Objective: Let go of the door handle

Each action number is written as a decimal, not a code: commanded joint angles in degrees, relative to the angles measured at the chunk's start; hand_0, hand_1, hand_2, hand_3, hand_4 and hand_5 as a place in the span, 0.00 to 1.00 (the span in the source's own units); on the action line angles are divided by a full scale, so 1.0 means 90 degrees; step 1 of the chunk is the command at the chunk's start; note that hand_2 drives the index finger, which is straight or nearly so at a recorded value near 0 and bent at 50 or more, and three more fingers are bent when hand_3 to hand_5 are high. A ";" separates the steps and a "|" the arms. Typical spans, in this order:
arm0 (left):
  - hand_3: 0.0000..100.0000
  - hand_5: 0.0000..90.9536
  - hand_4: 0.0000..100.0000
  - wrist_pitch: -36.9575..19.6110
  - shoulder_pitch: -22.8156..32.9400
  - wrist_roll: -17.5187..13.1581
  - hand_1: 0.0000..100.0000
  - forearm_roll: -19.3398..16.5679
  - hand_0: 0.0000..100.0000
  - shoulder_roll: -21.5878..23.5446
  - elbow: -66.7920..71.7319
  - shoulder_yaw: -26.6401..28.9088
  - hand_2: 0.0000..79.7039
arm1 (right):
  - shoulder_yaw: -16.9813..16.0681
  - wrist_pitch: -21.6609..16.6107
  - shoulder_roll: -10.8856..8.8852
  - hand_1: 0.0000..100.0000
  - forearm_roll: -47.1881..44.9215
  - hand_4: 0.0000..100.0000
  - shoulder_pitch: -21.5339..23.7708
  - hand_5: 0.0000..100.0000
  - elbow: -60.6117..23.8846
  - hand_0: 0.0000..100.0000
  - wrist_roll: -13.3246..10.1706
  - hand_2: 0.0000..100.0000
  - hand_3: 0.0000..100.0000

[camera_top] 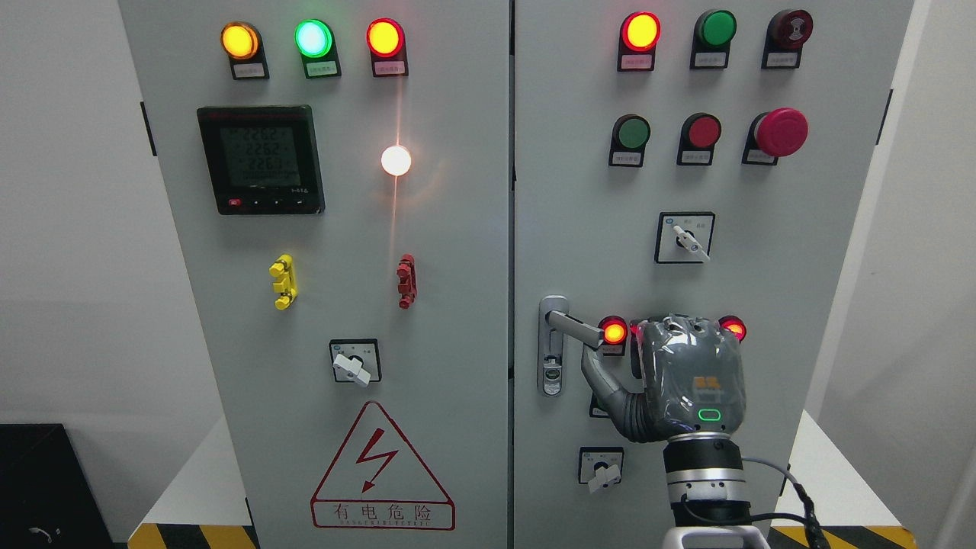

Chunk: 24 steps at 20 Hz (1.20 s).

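A silver lever door handle [573, 325] sits on the left edge of the right cabinet door [801, 305], its lever slanting down to the right above a keyhole plate [550, 374]. My right hand [686, 370], grey and seen from the back, hovers just right of the lever's tip, in front of two lit red lamps [614, 332]. Its thumb [598, 377] is spread out to the left and reaches up to just under the lever's end. The hand does not wrap the lever and holds nothing. My left arm is out of view.
The right door carries lamps, push buttons, a red mushroom stop button [781, 131] and rotary switches [685, 238], one [602, 469] just left of my wrist. The left door [343, 305] has a meter, lamps and a warning triangle. A cable [797, 488] hangs beside my forearm.
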 commanded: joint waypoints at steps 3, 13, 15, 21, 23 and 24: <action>0.00 0.00 0.00 0.0003 0.0117 -0.0003 0.56 0.0000 0.12 0.0000 -0.0003 0.0000 0.00 | -0.0012 -0.0003 0.0005 0.17 -0.0001 0.91 -0.0013 0.98 0.0003 0.47 0.0006 0.93 1.00; 0.00 0.00 0.00 0.0003 0.0117 -0.0003 0.56 0.0000 0.12 0.0000 -0.0003 0.0000 0.00 | -0.0002 -0.0022 0.0005 0.16 -0.0001 0.91 0.0016 0.98 -0.0016 0.46 -0.0004 0.93 1.00; 0.00 0.00 0.00 0.0003 0.0117 -0.0003 0.56 0.0000 0.12 0.0000 -0.0003 0.0000 0.00 | 0.0018 -0.0032 0.0005 0.16 -0.0001 0.91 0.0046 0.97 -0.0075 0.46 -0.0004 0.92 1.00; 0.00 0.00 0.00 0.0003 0.0117 -0.0003 0.56 0.0000 0.12 0.0000 -0.0003 0.0000 0.00 | 0.0047 -0.0052 0.0005 0.16 -0.0001 0.90 0.0104 0.97 -0.0094 0.45 -0.0063 0.90 1.00; 0.00 0.00 0.00 0.0003 0.0117 -0.0003 0.56 0.0000 0.12 0.0000 -0.0003 0.0000 0.00 | 0.0047 -0.0052 -0.0005 0.16 -0.0001 0.90 0.0133 0.97 -0.0114 0.45 -0.0063 0.90 1.00; 0.00 0.00 0.00 0.0003 0.0117 -0.0003 0.56 0.0010 0.12 0.0000 -0.0003 0.0000 0.00 | 0.0047 -0.0061 -0.0005 0.16 -0.0001 0.90 0.0163 0.97 -0.0133 0.44 -0.0063 0.90 1.00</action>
